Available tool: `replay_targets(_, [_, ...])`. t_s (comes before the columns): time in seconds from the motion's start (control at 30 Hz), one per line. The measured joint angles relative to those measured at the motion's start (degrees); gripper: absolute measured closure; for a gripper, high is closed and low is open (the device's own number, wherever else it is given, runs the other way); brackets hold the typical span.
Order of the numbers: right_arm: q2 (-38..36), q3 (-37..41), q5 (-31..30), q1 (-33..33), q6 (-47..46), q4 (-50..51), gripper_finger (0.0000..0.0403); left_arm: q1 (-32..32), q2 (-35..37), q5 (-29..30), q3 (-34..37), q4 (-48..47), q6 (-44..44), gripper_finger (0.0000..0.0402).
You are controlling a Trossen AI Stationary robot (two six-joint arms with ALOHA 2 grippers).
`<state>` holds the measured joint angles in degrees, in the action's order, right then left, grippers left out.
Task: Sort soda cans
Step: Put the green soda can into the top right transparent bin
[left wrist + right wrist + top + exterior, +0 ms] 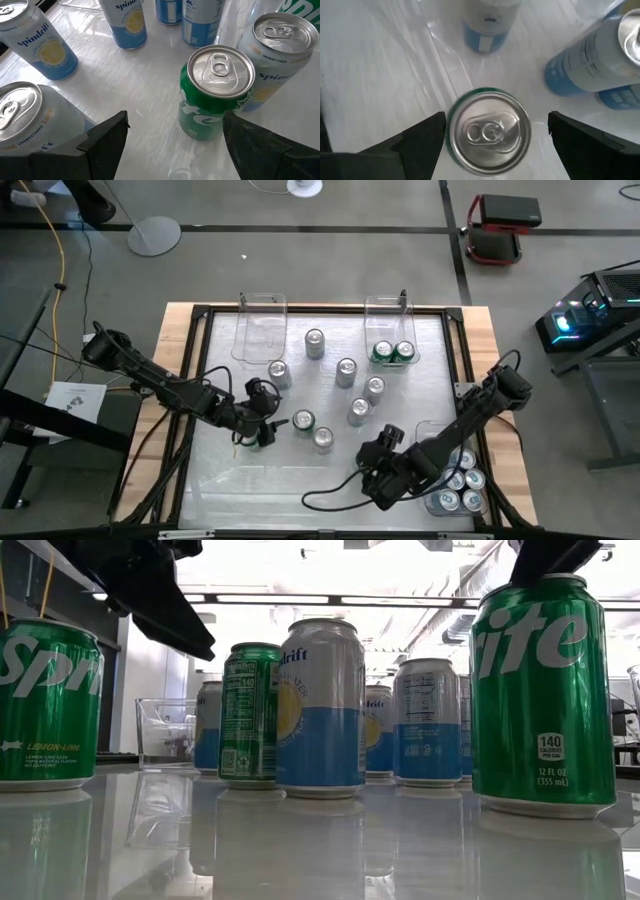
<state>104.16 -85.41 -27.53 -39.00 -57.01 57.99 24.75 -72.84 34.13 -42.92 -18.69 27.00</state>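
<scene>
Several soda cans stand upright on the white table top (220, 480). My left gripper (268, 426) is open and slants down toward a green can (215, 95), which stands ahead of its fingertips, untouched. A silver-and-blue can (282, 47) stands right beside that green can. My right gripper (495, 120) is open and points steeply down over another green can (490, 132). Its fingers stand on either side of that can's top, apart from it. In the low view this can (545, 690) stands on its base under the dark gripper.
Loose silver-and-blue cans (346, 372) stand mid-table. A clear bin (392, 315) at the far edge holds two green cans; another clear bin (260, 325) stands to its left. A bin (430, 430) near the right edge holds several silver-and-blue cans. Another green can (45, 705) stands near the front.
</scene>
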Motion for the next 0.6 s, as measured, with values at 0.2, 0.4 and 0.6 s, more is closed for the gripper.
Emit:
replay_targets(0.2, [3.09, 0.06, 3.08, 0.32, 0.35, 1.14, 0.0064, 1.09, 0.0, 0.0, 0.0, 0.04, 0.17, 0.0099])
replay_targets(0.4, [4.96, 0.09, 4.01, 0.76, 2.01, 0.73, 0.0065, 1.55, 0.0, 0.09, 0.0, 0.03, 0.5, 0.0099])
replay_targets(0.6, [5.03, 0.09, 3.94, 1.68, 2.01, 0.38, 0.0091, 1.55, 0.0, 0.75, 0.0, 0.06, 0.5, 0.0099])
